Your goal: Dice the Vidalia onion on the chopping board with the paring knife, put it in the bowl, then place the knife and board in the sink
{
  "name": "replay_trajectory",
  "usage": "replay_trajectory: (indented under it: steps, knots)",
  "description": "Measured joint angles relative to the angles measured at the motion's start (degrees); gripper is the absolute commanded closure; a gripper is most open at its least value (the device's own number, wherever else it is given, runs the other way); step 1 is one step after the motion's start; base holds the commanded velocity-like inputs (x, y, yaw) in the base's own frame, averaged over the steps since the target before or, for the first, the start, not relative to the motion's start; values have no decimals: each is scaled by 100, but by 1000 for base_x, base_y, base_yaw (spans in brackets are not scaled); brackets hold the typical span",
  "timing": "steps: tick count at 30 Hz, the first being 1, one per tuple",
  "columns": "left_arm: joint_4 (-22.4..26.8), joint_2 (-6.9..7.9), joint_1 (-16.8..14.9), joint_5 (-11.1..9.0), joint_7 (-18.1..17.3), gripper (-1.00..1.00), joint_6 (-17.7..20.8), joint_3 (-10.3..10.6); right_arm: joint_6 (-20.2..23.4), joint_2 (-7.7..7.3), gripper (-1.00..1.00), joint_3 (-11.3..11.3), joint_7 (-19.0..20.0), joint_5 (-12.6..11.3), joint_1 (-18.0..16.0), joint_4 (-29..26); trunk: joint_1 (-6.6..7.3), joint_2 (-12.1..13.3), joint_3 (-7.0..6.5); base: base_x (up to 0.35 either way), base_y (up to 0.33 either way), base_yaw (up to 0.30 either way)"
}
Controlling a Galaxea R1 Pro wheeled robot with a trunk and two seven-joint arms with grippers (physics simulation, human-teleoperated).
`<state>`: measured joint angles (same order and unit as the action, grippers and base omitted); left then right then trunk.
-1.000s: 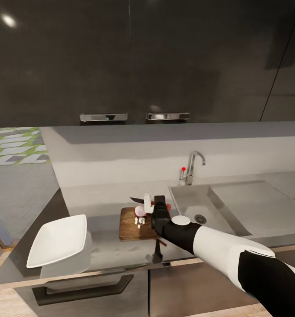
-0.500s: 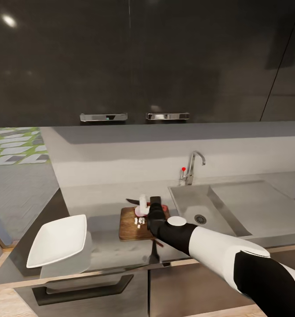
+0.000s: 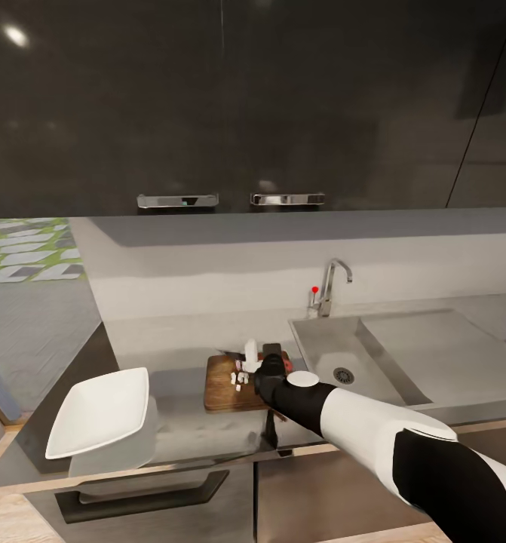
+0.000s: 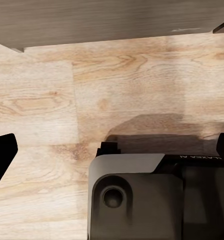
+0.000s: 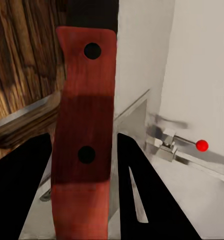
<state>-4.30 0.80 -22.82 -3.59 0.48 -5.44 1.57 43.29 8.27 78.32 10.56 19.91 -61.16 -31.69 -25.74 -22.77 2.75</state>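
The brown chopping board (image 3: 224, 394) lies on the grey countertop (image 3: 181, 430) just left of the sink (image 3: 324, 348). Small pale and pink pieces of the Vidalia onion (image 3: 240, 375) sit on the board's far half. My right gripper (image 3: 269, 362) hovers low over them, shut on the paring knife; its red handle (image 5: 84, 135) runs between the dark fingers (image 5: 142, 200), and the dark blade (image 3: 224, 352) points left over the board's far edge. The white bowl (image 3: 100, 411) stands at the counter's left end. My left gripper (image 4: 112, 150) hangs open above the wooden floor.
A chrome tap (image 3: 332, 285) with a red knob (image 3: 314, 289) rises behind the basin, and the flat drainer (image 3: 433, 351) stretches to its right. Dark wall cabinets (image 3: 230, 105) with two chrome handles hang overhead. The counter's front edge lies close below the board.
The right gripper has shifted slightly left and sunk with the knife, so the blade is now lower over the board. The pink part of the onion shows less than before.
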Motion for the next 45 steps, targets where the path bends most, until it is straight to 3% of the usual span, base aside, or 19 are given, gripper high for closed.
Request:
replay_trajectory:
  steps: [20,26,29,32,35,39,41,42,45]
  knots:
    - [0,0,0,0,0,-100,0,0,-9,-1,100,0,55,28,4,-5,0,-1,0,0,0,0]
    - [0,0,0,-1,0,-100,0,0,-69,-25,100,-113,-4,53,0,-83,0,-1,0,0,0,0]
    - [0,0,0,0,0,-100,0,0,-79,-53,100,-467,-119,60,-1,-151,0,-1,0,0,0,0]
    - [0,0,0,0,0,-100,1,0,-82,-143,100,-1138,-282,72,-2,-508,0,-1,-1,0,0,0]
    - [0,0,0,0,0,-100,0,0,-70,-347,100,-1726,-322,78,-2,-1078,0,-1,-1,0,0,0]
    - [0,0,0,0,0,-100,1,0,-43,-614,100,-2144,-312,77,-3,-1703,0,-1,0,0,0,0]
    - [0,0,0,-1,0,-100,0,0,-32,-784,100,-2481,-255,78,-3,-1962,0,-1,0,0,0,0]
    - [0,0,1,0,0,-100,0,0,-30,-861,100,-2705,-192,80,-3,-2063,0,-1,-1,0,0,0]
    - [1,1,1,0,-1,-100,0,-1,-24,-1175,100,-3655,260,87,-3,-2304,0,-1,-1,0,0,0]
